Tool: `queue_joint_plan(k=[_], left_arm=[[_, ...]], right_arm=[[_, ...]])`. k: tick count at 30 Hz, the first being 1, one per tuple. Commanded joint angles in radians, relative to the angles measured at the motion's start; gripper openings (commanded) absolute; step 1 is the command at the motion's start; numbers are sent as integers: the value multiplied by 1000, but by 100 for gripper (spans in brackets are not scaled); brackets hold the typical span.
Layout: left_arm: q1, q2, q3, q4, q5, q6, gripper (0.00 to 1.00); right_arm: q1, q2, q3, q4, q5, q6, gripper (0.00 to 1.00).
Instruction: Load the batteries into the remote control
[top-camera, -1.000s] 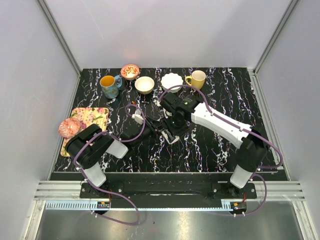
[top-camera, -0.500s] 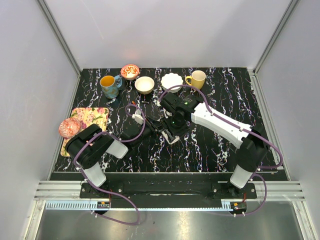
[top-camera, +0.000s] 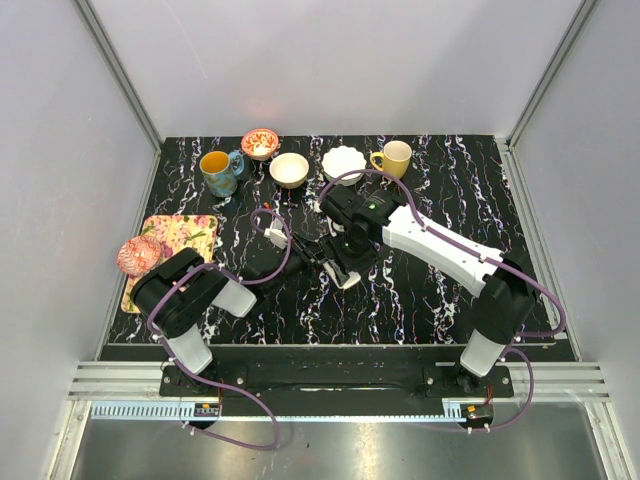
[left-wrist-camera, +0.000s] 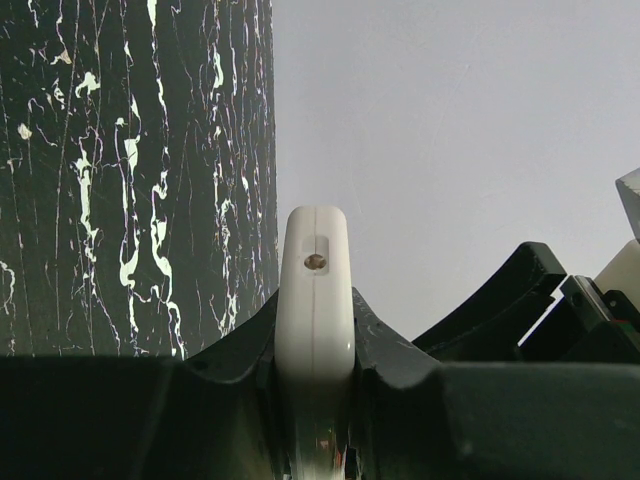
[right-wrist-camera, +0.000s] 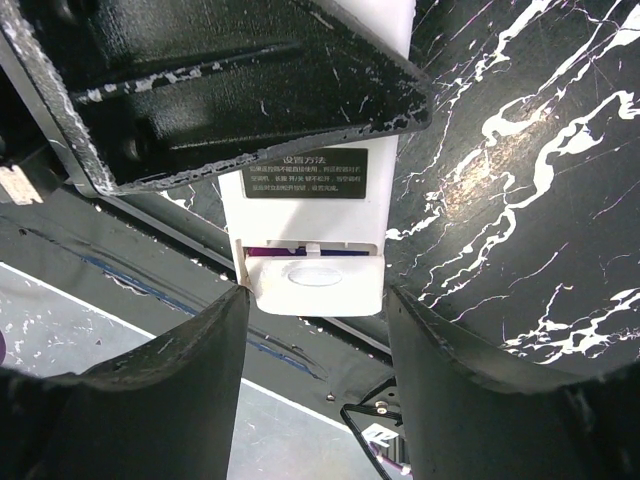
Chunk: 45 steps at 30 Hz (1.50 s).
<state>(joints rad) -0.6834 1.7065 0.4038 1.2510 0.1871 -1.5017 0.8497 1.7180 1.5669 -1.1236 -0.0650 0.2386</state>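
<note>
The remote control (left-wrist-camera: 315, 300) is white and stands edge-on between the fingers of my left gripper (left-wrist-camera: 315, 335), which is shut on it. In the right wrist view its white back (right-wrist-camera: 310, 205) with a black label faces the camera. The battery cover (right-wrist-camera: 315, 283) at its end sits slightly slid out, and a purple battery (right-wrist-camera: 285, 253) shows in the gap. My right gripper (right-wrist-camera: 315, 335) is open, its fingers (right-wrist-camera: 180, 370) straddling that end. In the top view both grippers meet at the remote (top-camera: 343, 277) mid-table.
At the back stand a blue mug (top-camera: 219, 171), a red patterned bowl (top-camera: 260, 142), a cream bowl (top-camera: 289, 169), a white dish (top-camera: 344, 163) and a yellow mug (top-camera: 394, 158). A floral mat (top-camera: 185, 240) with a pink bowl (top-camera: 138, 255) lies at the left.
The right gripper's jaws have spread a little around the remote's end. Both arms otherwise hold their places.
</note>
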Motion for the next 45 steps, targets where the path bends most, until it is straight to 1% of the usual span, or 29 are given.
queue_joint_plan(k=[1,9,12,14,17,23,26,29,30,31,34,36,40,45], left_arm=[[-7,5,33,415,-3,-20,0],[-5,4,32,415,-2,-20,0],[-7,8,32,415,0,-22,0],[-5,13,33,415,0,-26,0],[-5,15,33,415,2,-25,0],[-5,15,36,415,0,-28,0],[-5,8,33,415,-1,-28,0],[-2,-5,29,415,2,-29,0],[-2,-14,27,416,3,-31,0],[-2,-18,26,415,3,-34,0],[1,-36,21,415,9,-45,0],[2,-57,15,415,14,-55,0],[2,-96,1,415,15,-83,0],[2,-165,-28,415,2,-97,0]], right_arm=[[-6,-24,45,-13,17,7,63],[-8,-20,62,-15,31,8,65],[-6,-15,80,-18,45,8,70],[-6,-12,93,-18,53,14,76],[-8,-5,119,-13,48,19,80],[-14,-23,177,8,60,51,83],[-57,-81,168,54,60,88,85],[-135,-185,69,166,22,143,86],[-155,-242,-3,201,4,159,86],[-194,-270,-42,272,-13,197,87],[-259,-374,-201,410,-94,272,88],[-279,-434,-298,464,-143,300,88],[-316,-517,-422,594,-237,366,89],[-368,-644,-577,727,-305,444,89]])
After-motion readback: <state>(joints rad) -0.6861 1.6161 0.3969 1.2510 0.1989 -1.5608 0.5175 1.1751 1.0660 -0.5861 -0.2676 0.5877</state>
